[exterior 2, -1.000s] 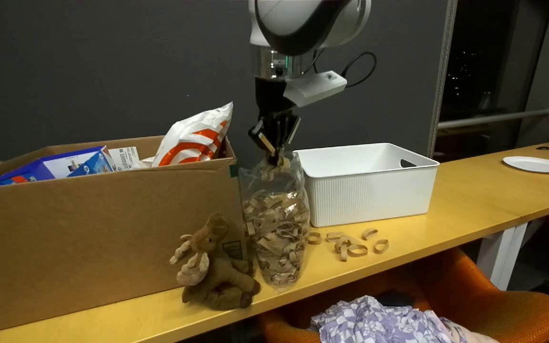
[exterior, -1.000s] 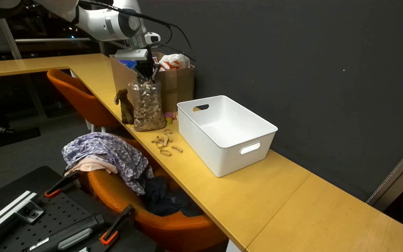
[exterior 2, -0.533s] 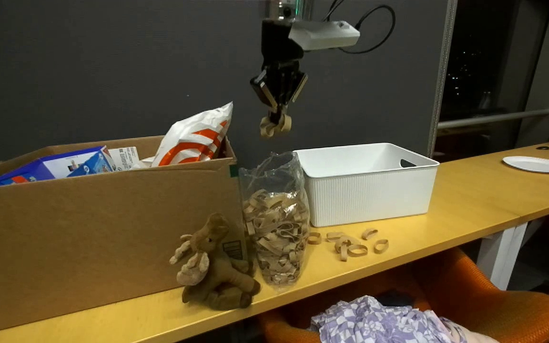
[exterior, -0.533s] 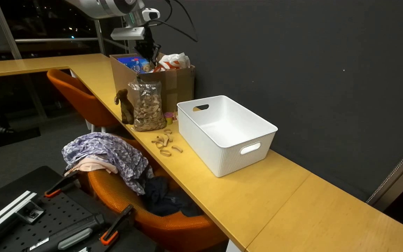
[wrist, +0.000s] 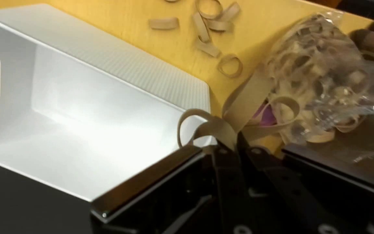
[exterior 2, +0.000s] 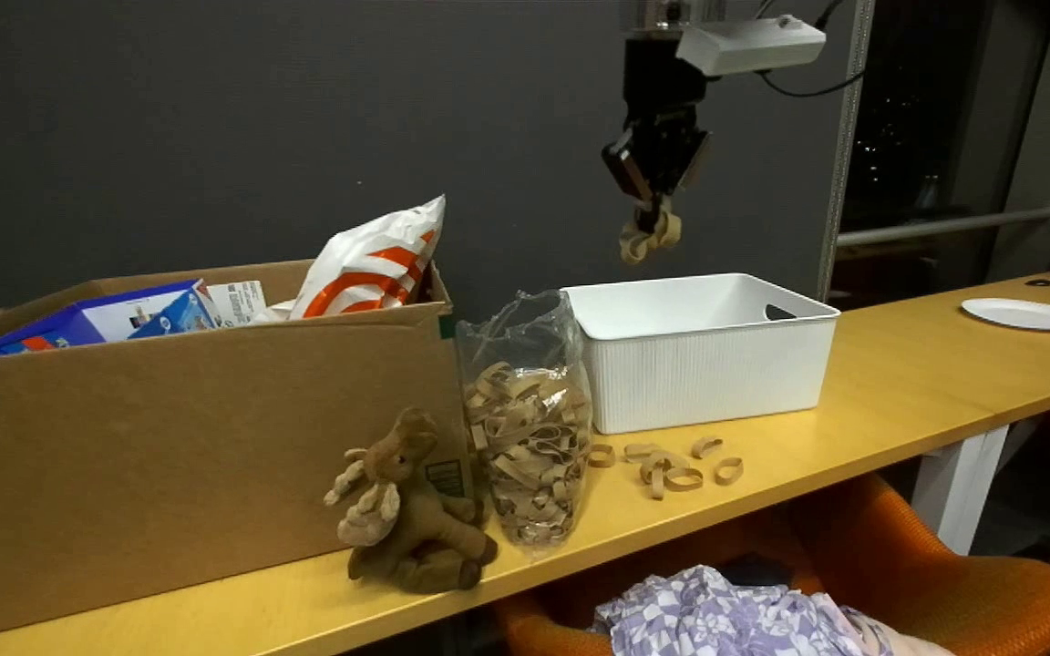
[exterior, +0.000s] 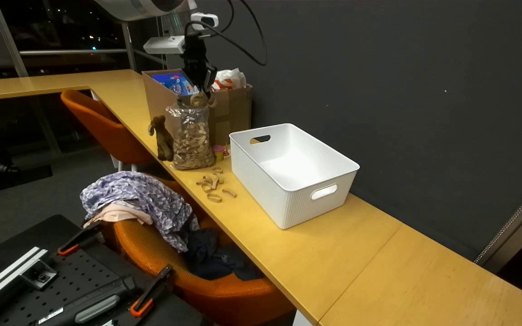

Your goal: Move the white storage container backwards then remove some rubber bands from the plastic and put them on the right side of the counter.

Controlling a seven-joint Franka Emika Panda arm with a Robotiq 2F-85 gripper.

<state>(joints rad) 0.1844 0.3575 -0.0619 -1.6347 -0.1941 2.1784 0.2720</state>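
- We see a long, yellowish wooden counter (exterior: 369, 267) running along a dark grey wall (exterior: 406, 108), with dark windows (exterior: 61, 22) beyond and orange chairs (exterior: 224, 294) at its edge.
- On it stands an open cardboard box (exterior 2: 206, 456), packed with colourful items (exterior 2: 160, 314).
- The white storage container (exterior 2: 707, 374) stands upright on the counter near the wall, farther along from the box.
- Just beside the box we find the plastic (exterior 2: 516, 344), a clear upright bag of tan rubber bands (exterior 2: 525, 428).
- A brown plush toy (exterior 2: 425, 528) sits just beside the bag.
- The end effector (exterior 2: 651, 219) hangs in the air, higher than bag and container, clenched on several bands (wrist: 248, 97) that loop out from its tips. In the wrist view the container lies to one side of it and the bag to the other. We see its arm (exterior: 129, 9) cut off at the top of both exterior views.
- A small tub (exterior: 219, 153) stands partly hidden by the bag in an exterior view.
- Loose bands (wrist: 163, 23) lie on the counter near the bag and container. We cannot count the held ones, which overlap.
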